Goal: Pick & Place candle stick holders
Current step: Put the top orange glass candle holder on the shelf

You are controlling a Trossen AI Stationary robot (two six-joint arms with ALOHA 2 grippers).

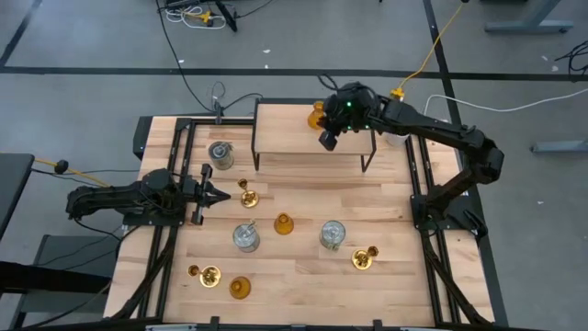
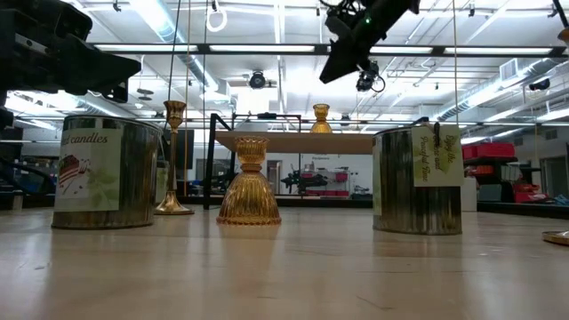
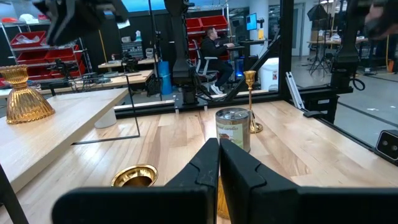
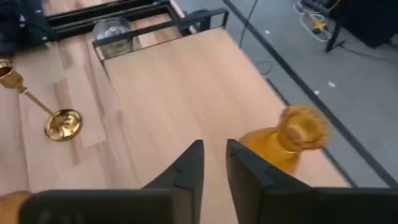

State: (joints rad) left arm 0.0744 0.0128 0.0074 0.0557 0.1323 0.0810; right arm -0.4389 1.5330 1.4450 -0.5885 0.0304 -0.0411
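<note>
High view: left hand (image 1: 217, 196) hovers at nine o'clock, fingers pinched together, empty, pointing at a brass holder (image 1: 247, 196). Right hand (image 1: 327, 139) hovers over the shelf (image 1: 285, 129) at twelve o'clock, nearly closed, empty, beside an amber holder (image 1: 316, 117).

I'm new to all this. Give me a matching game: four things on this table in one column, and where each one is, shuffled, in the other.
Things:
1. left tool
2. right tool
3. far amber holder
4. far glass holder

Places:
a. standing on the raised shelf
b. on the table, just off the shelf's left end
c. above the shelf, close to an amber holder
d. shut, over the table's left side

Pairs: 1-d, 2-c, 3-a, 4-b
</note>
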